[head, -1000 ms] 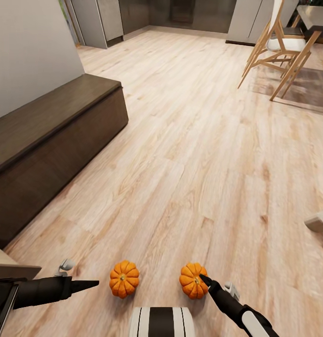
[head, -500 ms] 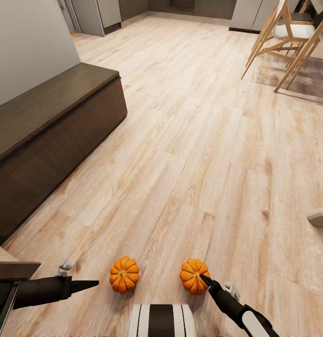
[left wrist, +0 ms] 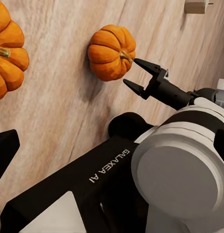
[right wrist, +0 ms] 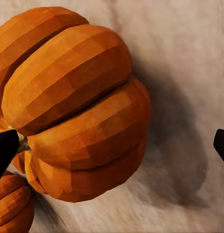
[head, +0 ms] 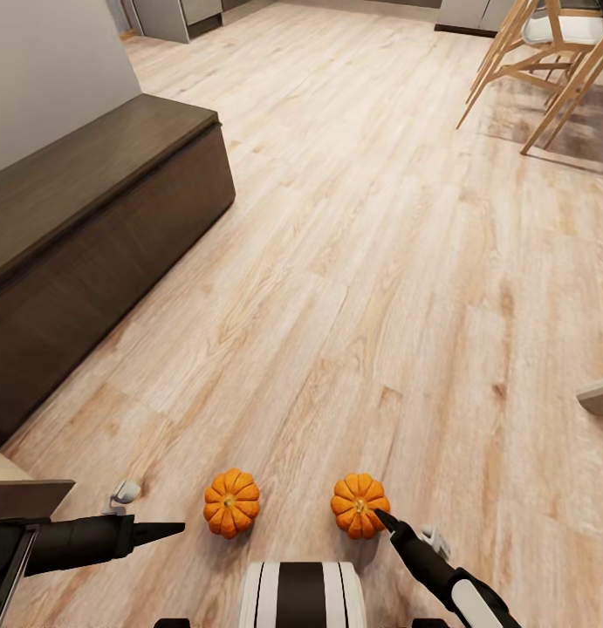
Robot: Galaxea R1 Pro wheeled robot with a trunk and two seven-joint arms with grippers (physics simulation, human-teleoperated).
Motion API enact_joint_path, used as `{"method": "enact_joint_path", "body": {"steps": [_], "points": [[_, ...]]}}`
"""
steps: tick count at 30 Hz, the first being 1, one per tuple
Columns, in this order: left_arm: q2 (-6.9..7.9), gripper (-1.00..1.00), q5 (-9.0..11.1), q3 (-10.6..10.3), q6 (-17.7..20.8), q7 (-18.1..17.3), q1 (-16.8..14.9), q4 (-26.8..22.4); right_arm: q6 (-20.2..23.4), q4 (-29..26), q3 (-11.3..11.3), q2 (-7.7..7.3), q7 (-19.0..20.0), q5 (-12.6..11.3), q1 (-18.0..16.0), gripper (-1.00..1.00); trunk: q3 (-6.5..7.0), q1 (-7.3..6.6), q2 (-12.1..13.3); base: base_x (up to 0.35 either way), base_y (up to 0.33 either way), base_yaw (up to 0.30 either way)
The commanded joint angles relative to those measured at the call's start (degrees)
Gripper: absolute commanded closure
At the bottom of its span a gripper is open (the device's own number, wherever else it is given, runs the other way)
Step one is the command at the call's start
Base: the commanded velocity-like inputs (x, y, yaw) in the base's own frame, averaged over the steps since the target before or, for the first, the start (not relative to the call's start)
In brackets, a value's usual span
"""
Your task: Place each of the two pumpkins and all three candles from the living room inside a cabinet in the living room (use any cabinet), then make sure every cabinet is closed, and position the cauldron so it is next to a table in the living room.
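Two orange pumpkins sit on the plank floor just ahead of my base, the left pumpkin (head: 232, 503) (left wrist: 7, 53) and the right pumpkin (head: 360, 505) (left wrist: 112, 52) (right wrist: 77, 107). My right gripper (head: 381, 519) (left wrist: 133, 73) is open, its fingertips at the right pumpkin's near side by the stem and not closed around it. To the left of the left pumpkin, my left gripper (head: 172, 528) hovers low, open and holding nothing. The dark-brown cabinet (head: 100, 227) runs along the left wall, its fronts shut. A tan candle (head: 598, 397) (left wrist: 197, 6) lies on the floor far right.
Wooden chairs (head: 554, 61) stand on the floor at the back right. Grey kitchen units (head: 174, 13) show at the far back left. A pale wood corner (head: 22, 488) juts in at lower left. Open plank floor (head: 353, 262) stretches between the cabinet and the chairs.
The whole view has slid, with the floor, cabinet and chairs moving up the picture, so the camera has moved. The right fingertip still sits by the pumpkin's stem.
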Motion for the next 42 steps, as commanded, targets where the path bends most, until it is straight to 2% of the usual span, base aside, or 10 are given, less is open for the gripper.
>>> {"method": "enact_joint_path", "body": {"steps": [1, 22, 42], "points": [[0.01, -1.0, 0.0, 0.0, 0.0, 0.0, 0.0, 0.0, 0.0, 0.0, 0.0, 0.0, 0.0, 0.0, 0.0, -1.0, -0.01, 0.0, 0.0, 0.0, 0.0, 0.0], [0.04, -1.0, 0.0, 0.0, 0.0, 0.0, 0.0, 0.0, -0.1, 0.0, 0.0, 0.09, -0.1, 0.0, 0.0, -1.0, -0.01, 0.0, 0.0, 0.001, 0.002, 0.0], [-0.05, -1.0, 0.0, -0.2, 0.0, 0.0, 0.0, 0.0, 0.3, 0.0, 0.0, 0.49, -0.5, 0.1, -0.1, -1.0, -0.01, 0.0, 0.0, 0.062, 0.105, 0.0]]}}
